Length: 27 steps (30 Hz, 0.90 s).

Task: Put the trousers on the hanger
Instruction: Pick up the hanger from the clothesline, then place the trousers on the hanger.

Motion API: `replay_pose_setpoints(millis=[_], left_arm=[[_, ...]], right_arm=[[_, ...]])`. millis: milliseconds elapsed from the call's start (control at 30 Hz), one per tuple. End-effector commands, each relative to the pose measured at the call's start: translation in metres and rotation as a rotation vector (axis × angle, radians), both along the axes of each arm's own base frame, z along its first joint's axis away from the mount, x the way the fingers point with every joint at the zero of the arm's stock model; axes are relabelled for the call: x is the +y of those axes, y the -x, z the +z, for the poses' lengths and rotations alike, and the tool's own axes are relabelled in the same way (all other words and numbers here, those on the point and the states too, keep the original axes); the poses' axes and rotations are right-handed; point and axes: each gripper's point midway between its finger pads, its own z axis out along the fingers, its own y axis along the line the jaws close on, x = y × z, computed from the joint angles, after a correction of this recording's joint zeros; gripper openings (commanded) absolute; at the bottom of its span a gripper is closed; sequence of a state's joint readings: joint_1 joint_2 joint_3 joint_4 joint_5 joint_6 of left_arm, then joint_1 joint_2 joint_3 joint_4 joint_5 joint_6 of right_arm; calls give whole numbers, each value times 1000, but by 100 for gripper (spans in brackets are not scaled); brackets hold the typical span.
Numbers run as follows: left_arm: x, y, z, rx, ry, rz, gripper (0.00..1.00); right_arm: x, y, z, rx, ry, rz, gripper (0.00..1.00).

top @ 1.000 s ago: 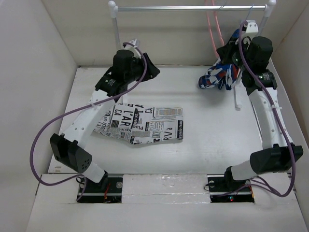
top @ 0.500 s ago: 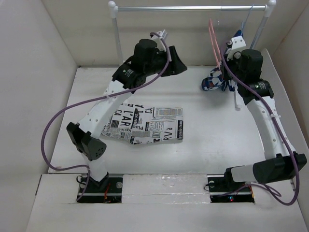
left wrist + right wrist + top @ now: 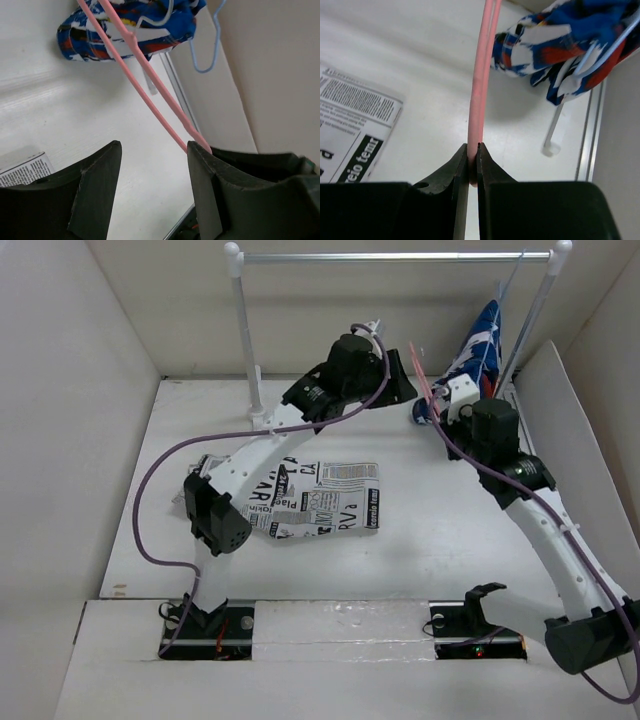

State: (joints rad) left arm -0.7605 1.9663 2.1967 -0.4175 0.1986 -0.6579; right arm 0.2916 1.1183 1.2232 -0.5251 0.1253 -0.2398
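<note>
In the top external view, the trousers (image 3: 318, 498) lay folded flat on the table (image 3: 450, 540) near its centre, long axis running left to right, with the left end hidden under the left arm. The hanger (image 3: 424, 378) stood clear of the table between the two wrists, seen nearly edge-on as a thin line slanting from the right gripper (image 3: 446, 408) up and towards the far left; its hook could not be made out. The left gripper (image 3: 402, 378) was just beside the hanger. A patterned garment (image 3: 481, 335) hung from the rail (image 3: 400, 256) at the far right. In the left wrist view, the left gripper (image 3: 154, 147) had its fingers spread wide with nothing between them. The hanger (image 3: 150, 86) ran diagonally from upper left down to the tip of the right-hand finger (image 3: 205, 185); contact could not be confirmed. The patterned garment (image 3: 125, 25) and a pale blue hanger (image 3: 212, 47) lay beyond it, and a corner of the trousers (image 3: 25, 170) showed at the lower left. In the right wrist view, the right gripper (image 3: 472, 162) was pressed together on the hanger (image 3: 482, 75), pinching its wire, which ran straight away from the fingers. The trousers (image 3: 350, 120) lay flat at the left, and the patterned garment (image 3: 560, 45) was at the upper right.
</note>
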Motion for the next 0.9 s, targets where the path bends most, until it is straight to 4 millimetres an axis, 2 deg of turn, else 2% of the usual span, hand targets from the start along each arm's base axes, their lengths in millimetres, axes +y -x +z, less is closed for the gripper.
replay_pose_setpoints(millis=[0, 67, 100, 133, 167, 233, 400, 467, 533, 600, 633, 667, 700, 733, 767, 800, 833, 867], left_arm=[[-13, -3, -7, -9, 11, 28, 51], [-23, -1, -34, 40, -20, 13, 49], [-30, 5, -40, 45, -26, -2, 49], [-32, 2, -48, 53, -31, 5, 49], [-38, 8, -59, 72, -42, -9, 49], [-47, 11, -65, 84, -20, -20, 49], [-60, 19, -102, 149, -55, -28, 47], [-61, 22, -113, 180, -52, -32, 41], [-68, 29, -112, 195, -19, -52, 31], [-70, 35, -119, 209, -27, -56, 23], [-68, 35, -119, 211, -27, -50, 8], [-67, 41, -118, 211, -26, -42, 0], [-66, 41, -126, 222, -31, -39, 0], [-63, 45, -117, 214, -8, -42, 0], [-58, 51, -134, 244, -24, -38, 0], [-57, 51, -131, 230, -2, -40, 0], [-51, 58, -123, 220, 20, -43, 0], [-48, 60, -136, 239, -2, -41, 0]], right_arm=[[6, 15, -6, -18, -1, 9, 0], [10, 24, -12, -13, -10, 24, 0], [13, 29, -17, -2, -6, 31, 0], [15, 33, -27, 20, -6, 33, 0], [17, 38, -27, 16, -10, 39, 0], [21, 43, -39, 38, -13, 50, 0], [30, 58, -42, 38, -27, 62, 0], [33, 61, -45, 43, -35, 71, 0], [34, 64, -49, 57, -39, 62, 0], [39, 70, -56, 79, -34, 71, 0], [42, 72, -56, 76, -44, 75, 0], [45, 75, -56, 71, -60, 77, 8], [44, 76, -58, 76, -54, 72, 9], [46, 79, -59, 78, -67, 77, 32], [46, 81, -60, 86, -69, 81, 44], [48, 86, -66, 120, -74, 104, 53], [47, 93, -69, 150, -85, 136, 70], [47, 93, -69, 150, -85, 136, 70]])
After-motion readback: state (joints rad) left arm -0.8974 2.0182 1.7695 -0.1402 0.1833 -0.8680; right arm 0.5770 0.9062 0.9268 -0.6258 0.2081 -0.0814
